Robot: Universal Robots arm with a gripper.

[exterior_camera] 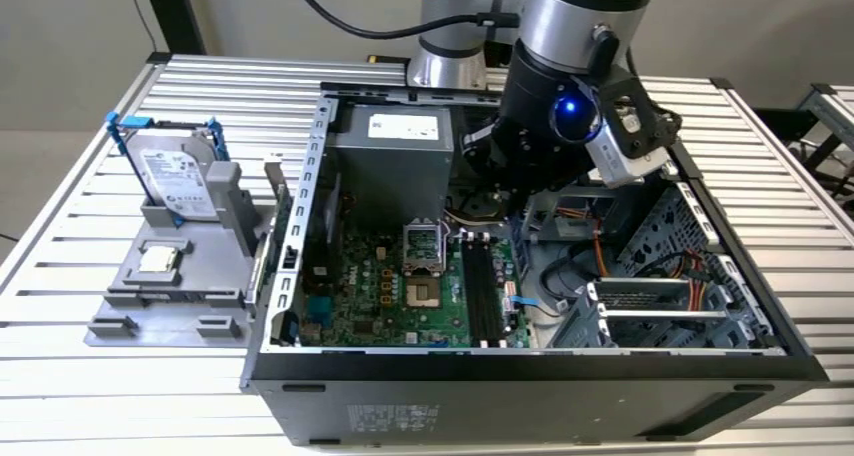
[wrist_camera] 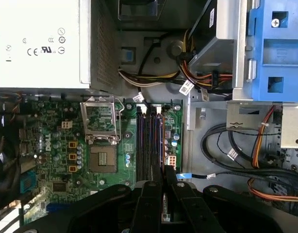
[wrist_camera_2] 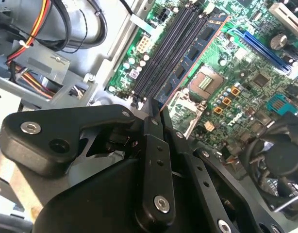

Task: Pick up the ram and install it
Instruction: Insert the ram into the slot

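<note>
Ram is being held edge-on between the all-but-closed fingers of the gripper, low inside the case over the memory slots. Which slot is being used, or whether it is being seated, cannot be told. Likely risks: the stick is being pushed down skewed or off its notch, so contacts are being stressed and one end is being left proud.

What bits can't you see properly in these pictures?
- Second wrist view: the end of the ram that the tool grips is covered by its fingers.
- Exterior view: the arm blocks the part of the case beneath it.
- First wrist view: the power supply is cut off by the picture's edge.
</note>
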